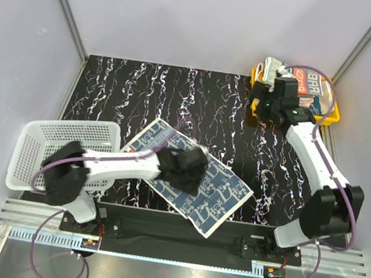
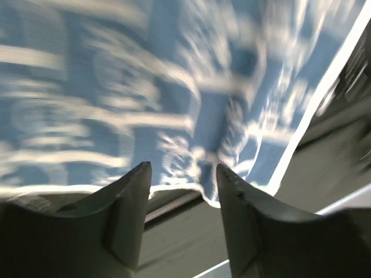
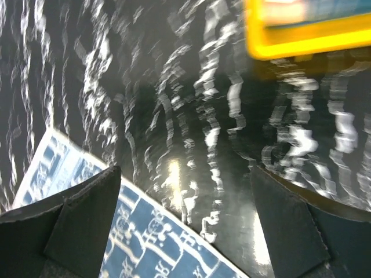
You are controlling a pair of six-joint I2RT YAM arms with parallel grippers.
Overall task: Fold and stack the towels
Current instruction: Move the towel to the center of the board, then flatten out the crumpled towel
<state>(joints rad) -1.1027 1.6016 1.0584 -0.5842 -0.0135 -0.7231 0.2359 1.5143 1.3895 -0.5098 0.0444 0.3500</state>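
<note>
A navy white-patterned towel [image 1: 223,193] lies spread flat and askew near the table's front edge, one corner reaching over that edge. My left gripper [image 1: 191,171] hovers over the towel's middle. In the left wrist view its jaws [image 2: 182,168] stand open with nothing between them, and the towel's [image 2: 116,87] white-hemmed edge lies just beyond the tips. My right gripper [image 1: 266,103] is open at the back right beside the tray, above bare table [image 3: 185,174]. A corner of the navy towel [image 3: 145,243] shows at that view's lower left. Folded towels with red and teal lettering [image 1: 311,81] are stacked in the tray.
A yellow plastic tray [image 1: 334,114] sits at the back right corner; its rim [image 3: 301,43] shows in the right wrist view. A white mesh basket [image 1: 38,141] stands at the left, by the left arm. The tabletop [image 1: 143,98] is black with white marbling.
</note>
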